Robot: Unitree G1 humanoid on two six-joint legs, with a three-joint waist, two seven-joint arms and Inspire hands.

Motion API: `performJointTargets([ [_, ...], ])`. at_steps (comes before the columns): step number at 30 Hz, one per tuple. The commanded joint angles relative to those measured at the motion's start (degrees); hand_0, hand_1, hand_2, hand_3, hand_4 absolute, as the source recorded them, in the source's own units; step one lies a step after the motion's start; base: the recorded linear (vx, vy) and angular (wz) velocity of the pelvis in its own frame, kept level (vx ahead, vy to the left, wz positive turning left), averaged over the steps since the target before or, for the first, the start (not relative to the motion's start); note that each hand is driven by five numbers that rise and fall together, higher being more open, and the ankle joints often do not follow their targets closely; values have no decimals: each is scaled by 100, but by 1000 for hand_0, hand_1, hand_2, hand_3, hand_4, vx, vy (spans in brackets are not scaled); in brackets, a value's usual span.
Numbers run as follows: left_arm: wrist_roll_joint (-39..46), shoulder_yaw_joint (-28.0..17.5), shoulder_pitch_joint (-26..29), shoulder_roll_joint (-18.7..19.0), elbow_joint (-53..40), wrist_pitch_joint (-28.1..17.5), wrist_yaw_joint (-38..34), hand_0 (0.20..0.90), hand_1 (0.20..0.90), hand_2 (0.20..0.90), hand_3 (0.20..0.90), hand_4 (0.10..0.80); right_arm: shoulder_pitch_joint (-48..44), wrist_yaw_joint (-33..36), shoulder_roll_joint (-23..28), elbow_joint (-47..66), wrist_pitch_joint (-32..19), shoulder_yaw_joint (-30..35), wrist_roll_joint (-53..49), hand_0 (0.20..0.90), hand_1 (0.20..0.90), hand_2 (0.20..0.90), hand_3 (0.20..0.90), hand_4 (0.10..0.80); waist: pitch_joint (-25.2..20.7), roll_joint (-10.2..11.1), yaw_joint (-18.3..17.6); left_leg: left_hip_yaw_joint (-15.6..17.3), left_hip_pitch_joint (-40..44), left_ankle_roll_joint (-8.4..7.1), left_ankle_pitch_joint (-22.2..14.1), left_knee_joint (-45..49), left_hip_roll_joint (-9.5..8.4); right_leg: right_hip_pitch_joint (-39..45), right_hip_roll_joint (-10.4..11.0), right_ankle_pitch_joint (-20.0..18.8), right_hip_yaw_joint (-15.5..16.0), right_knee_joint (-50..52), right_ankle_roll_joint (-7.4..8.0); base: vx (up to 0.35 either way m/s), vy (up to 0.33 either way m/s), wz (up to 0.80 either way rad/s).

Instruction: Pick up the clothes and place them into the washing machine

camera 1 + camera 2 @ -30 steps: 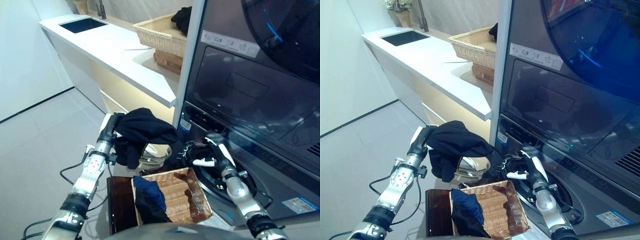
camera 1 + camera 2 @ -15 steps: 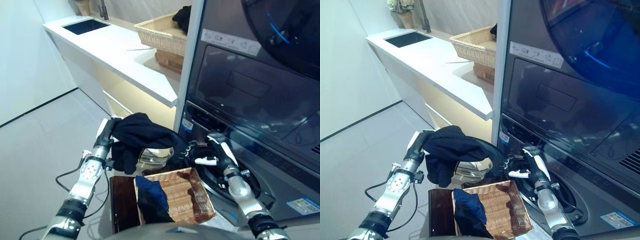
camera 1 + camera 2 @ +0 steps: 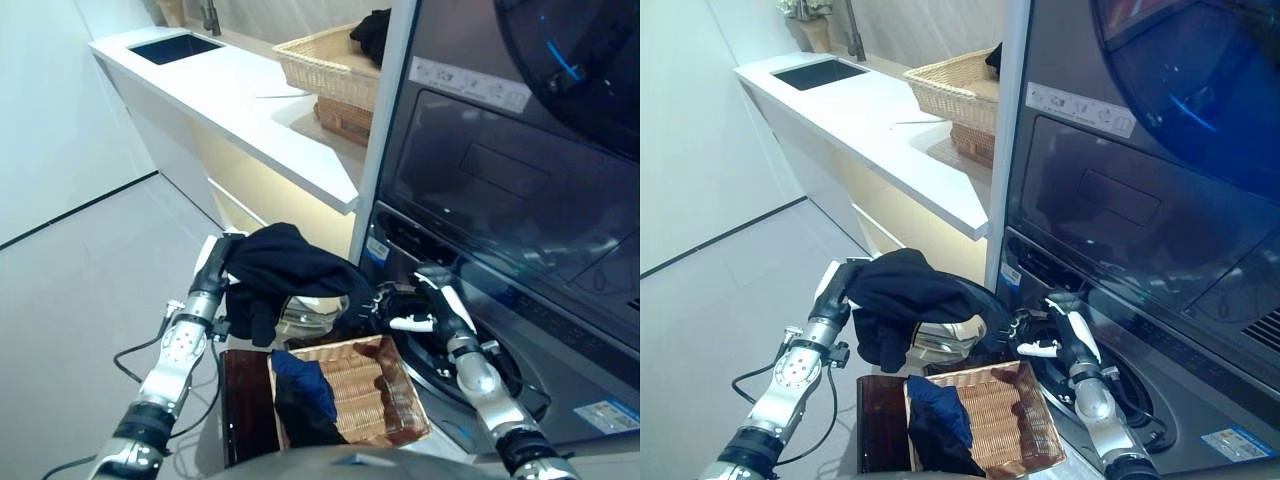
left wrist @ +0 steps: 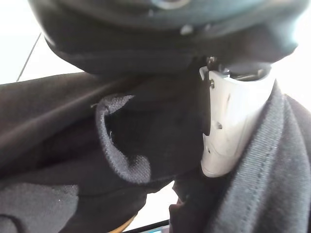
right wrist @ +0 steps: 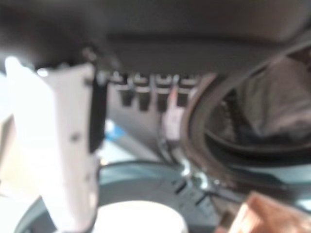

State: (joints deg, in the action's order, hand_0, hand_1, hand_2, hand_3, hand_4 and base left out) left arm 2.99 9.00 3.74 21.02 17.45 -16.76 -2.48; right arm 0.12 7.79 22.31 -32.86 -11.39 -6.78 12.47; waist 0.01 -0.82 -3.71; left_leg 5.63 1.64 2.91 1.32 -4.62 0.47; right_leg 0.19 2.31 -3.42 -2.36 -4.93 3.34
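White counter with a dark sink runs along the back, and a woven basket sits on it. My left hand is curled into a big black piece of clothing, held up beside the dark grey washing machine. My right hand is at the machine's round opening, touching the black cloth; its fingers are open. Below sits a brown wicker basket with dark blue clothes.
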Motion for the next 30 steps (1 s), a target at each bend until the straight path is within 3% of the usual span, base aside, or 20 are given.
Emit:
performJointTargets([
  [1, 432, -543, 723, 38, -638, -813, -265, 200, 200, 200, 200, 300, -511, 267, 96, 79, -455, 80, -88, 900, 900, 900, 900, 800, -410, 220, 130, 96, 170, -318, -419, 69, -57, -84, -133, 169, 259, 221, -11, 0, 0, 0],
  [15, 918, -965, 1212, 62, -1247, -946, -514, 200, 200, 200, 200, 300, -495, 164, 119, 218, -432, 9, -168, 900, 900, 900, 900, 800, -416, 184, 99, 118, 186, -326, -424, 71, -42, -68, -132, 176, 270, 219, -17, 1, -1, 0],
  [30, 1001, -933, 1281, 18, -1385, -911, -486, 200, 200, 200, 200, 300, -485, 136, 131, 393, -443, 2, -181, 900, 900, 900, 900, 800, -378, 177, 65, 132, 216, -329, -438, 66, -29, -61, -134, 179, 258, 219, -19, 0, 0, 0],
])
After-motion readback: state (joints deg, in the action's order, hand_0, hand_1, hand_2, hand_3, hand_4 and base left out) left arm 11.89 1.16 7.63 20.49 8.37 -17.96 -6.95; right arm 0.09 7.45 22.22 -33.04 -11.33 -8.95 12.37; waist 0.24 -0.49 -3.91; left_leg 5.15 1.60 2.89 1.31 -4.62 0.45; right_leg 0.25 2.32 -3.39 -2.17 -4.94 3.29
